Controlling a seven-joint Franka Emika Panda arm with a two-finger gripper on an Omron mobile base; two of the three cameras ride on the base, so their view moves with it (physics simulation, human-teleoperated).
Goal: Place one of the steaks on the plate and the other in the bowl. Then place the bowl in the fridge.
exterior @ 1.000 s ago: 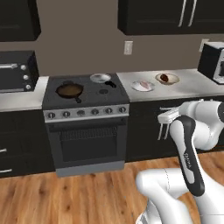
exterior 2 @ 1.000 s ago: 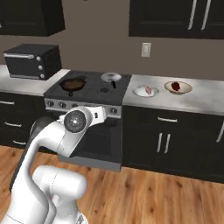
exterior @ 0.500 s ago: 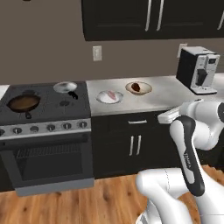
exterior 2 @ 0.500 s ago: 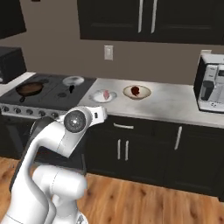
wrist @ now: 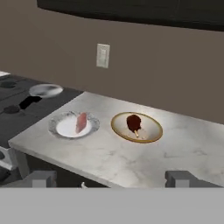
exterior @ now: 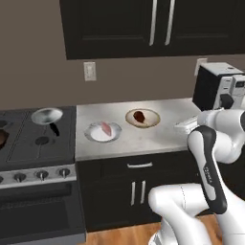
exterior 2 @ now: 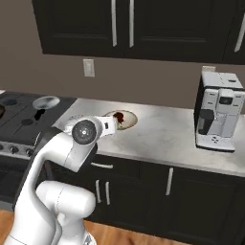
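A pinkish-red steak (wrist: 81, 122) lies on a white plate (wrist: 63, 127) at the left of the grey counter. Right beside it, a dark brown drumstick (wrist: 134, 122) sits in the shallow beige bowl (wrist: 151, 131). The left base view has the same pair: plate (exterior: 95, 134) with its steak (exterior: 106, 128), bowl (exterior: 152, 118) with its drumstick (exterior: 139, 116). My gripper (wrist: 113, 178) hangs in front of the counter edge, short of both dishes, open, with nothing between its fingertips (wrist: 43, 178). The fridge is out of view.
A coffee machine (exterior: 217, 88) stands at the counter's right end. The stove (exterior: 28, 143) adjoins the counter on the left, with a shiny silver pan (exterior: 46, 115) on a back burner. Dark cabinets (exterior: 143, 28) hang overhead, and a wall outlet (exterior: 89, 71) sits on the backsplash.
The base has driven to the right, so the whole scene slid left: stove mostly out of frame, plate and bowl now centred and nearer. The arm holds the same pose, gripper still open.
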